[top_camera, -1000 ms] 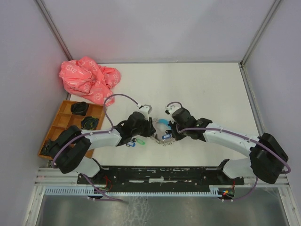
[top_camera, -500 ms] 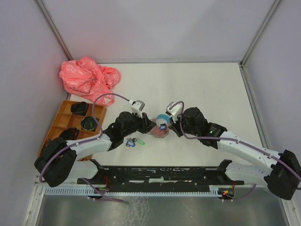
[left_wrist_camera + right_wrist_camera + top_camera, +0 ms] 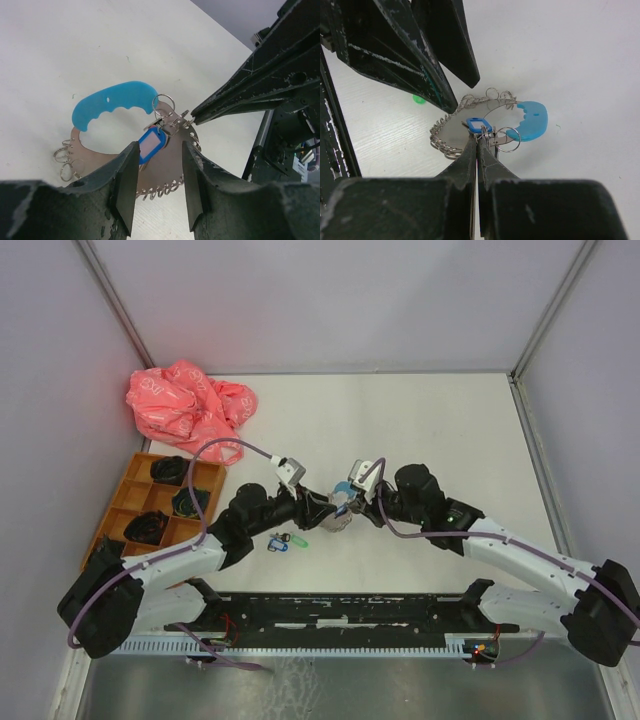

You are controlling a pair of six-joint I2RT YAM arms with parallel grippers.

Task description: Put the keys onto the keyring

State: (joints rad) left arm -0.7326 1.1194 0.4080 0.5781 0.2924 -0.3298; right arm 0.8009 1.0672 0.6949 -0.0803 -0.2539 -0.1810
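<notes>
I hold keyring (image 3: 532, 115) mid-frame in right gripper (image 3: 479, 139) | left gripper (image 3: 159, 150) parted, empty | risk: tilt slides blue-tagged key (image 3: 476, 123) off.

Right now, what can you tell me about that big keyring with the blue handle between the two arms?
The keyring is a flat metal plate with a large opening, its edge strung with small metal rings, with a light-blue notched plastic grip along one side. A blue-tagged key sits at its rim, where the shut right hand pinches it; the open left hand flanks it. Whether it rests on the table is unclear.
</notes>
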